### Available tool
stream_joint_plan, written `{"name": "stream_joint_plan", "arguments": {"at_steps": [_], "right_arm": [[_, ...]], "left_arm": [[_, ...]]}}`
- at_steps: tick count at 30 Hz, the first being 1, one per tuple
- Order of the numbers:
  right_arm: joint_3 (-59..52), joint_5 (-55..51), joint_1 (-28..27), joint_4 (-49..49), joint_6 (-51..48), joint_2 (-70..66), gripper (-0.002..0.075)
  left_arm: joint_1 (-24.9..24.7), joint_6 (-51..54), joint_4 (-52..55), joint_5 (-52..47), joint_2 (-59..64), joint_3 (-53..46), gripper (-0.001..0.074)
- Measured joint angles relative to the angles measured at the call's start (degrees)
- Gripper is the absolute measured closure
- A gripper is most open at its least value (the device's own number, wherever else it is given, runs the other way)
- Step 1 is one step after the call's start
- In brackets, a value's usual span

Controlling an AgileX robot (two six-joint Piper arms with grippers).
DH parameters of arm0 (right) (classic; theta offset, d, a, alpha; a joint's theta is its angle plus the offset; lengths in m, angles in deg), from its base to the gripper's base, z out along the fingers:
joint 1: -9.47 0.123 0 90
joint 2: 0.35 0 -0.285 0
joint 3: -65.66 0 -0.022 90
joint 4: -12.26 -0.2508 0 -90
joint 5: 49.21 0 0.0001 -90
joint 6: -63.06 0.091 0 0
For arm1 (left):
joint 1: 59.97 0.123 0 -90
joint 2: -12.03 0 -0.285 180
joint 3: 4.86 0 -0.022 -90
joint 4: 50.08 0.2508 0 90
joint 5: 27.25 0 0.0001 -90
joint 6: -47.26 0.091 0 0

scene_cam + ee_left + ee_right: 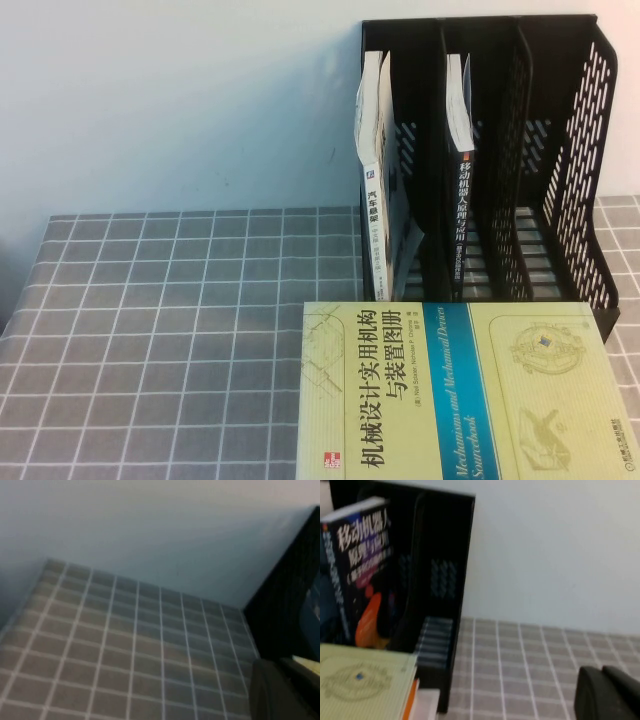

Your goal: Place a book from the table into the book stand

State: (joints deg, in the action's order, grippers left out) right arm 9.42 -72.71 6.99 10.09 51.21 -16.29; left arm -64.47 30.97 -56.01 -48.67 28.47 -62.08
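Note:
The book [460,392], thick and pale yellow-green with a blue band, lies flat on the table [180,330] at the front right, just in front of the book stand [560,150]. Neither gripper shows in the high view. My left gripper [281,692] is shut and empty over the cloth, with a corner of the book [307,664] and the stand [292,605] beside it. My right gripper [603,686] is shut and empty over the cloth, apart from the book [365,680] and the stand [445,555].
The stand's left slot holds a leaning white-spined book [375,170]; its middle slot holds a dark book [465,190], also in the right wrist view [360,560]; the right slot holds nothing. A pale wall rises behind the table. Bare cloth lies to the left of the book.

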Motion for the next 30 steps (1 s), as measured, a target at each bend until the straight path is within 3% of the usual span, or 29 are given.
{"name": "stream_joint_plan", "arguments": {"at_steps": [5, 12, 16, 23, 30], "right_arm": [[9.58, -13.64, 0.0, -5.99, -1.56, -14.84, 0.0729], [14.44, -18.36, 0.0, -18.87, -14.42, -40.75, 0.0729], [14.99, -15.7, 0.0, -26.91, -20.66, -53.22, 0.0729], [15.09, -11.48, 0.0, -37.42, -29.84, -64.01, 0.0729], [15.09, -10.94, 0.0, -46.04, -36.48, -66.62, 0.0729]], "left_arm": [[0.0, 6.04, -16.55, -8.66, 13.0, 6.32, 0.0735], [0.0, 46.88, -59.13, -12.0, 31.93, 6.85, 0.0735], [0.0, 56.64, -74.32, -11.66, 40.62, 6.85, 0.0735], [0.0, 60.07, -82.43, -11.74, 52.26, 6.85, 0.0735], [0.0, 67.19, -89.04, -22.2, 62.96, 6.96, 0.0708]]}}
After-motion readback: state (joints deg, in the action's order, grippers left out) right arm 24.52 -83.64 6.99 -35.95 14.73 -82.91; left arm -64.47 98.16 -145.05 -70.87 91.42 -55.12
